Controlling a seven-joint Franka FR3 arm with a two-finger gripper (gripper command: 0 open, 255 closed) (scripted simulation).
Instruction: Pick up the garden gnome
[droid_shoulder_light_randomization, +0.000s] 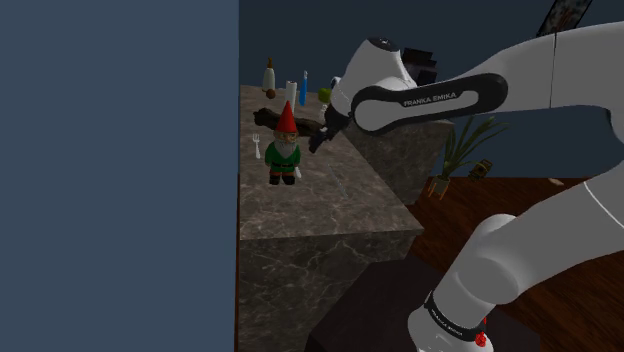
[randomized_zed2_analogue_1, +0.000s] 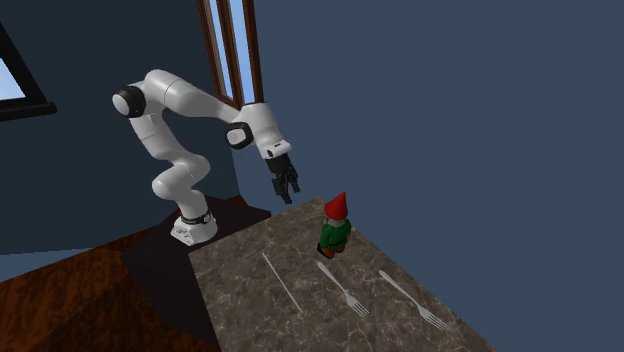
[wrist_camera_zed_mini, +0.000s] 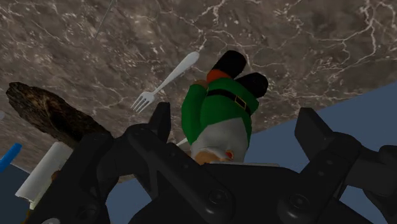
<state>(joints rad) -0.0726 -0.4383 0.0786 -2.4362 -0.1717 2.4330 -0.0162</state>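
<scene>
The garden gnome (droid_shoulder_light_randomization: 285, 146) stands upright on the marble counter (droid_shoulder_light_randomization: 340, 200), with a red pointed hat, white beard, green coat and black boots. In the second exterior view the gnome (randomized_zed2_analogue_1: 335, 229) stands near the blue wall. My black gripper (droid_shoulder_light_randomization: 322, 135) hangs in the air beside and above it, not touching; it sits up and to the left of the gnome in the second exterior view (randomized_zed2_analogue_1: 288, 185). Looking down from the wrist, the gnome (wrist_camera_zed_mini: 222, 111) lies beyond and between my fingers (wrist_camera_zed_mini: 159, 121), which stand apart. The gripper (wrist_camera_zed_mini: 235, 124) is open and holds nothing.
Two forks (randomized_zed2_analogue_1: 343, 288) (randomized_zed2_analogue_1: 412, 300) and a thin rod (randomized_zed2_analogue_1: 282, 280) lie on the counter beyond the gnome. A dark brown lump (wrist_camera_zed_mini: 51, 111), a bottle (droid_shoulder_light_randomization: 268, 75) and a blue stick (droid_shoulder_light_randomization: 303, 88) sit at the far end. A blue wall (droid_shoulder_light_randomization: 120, 170) borders the counter.
</scene>
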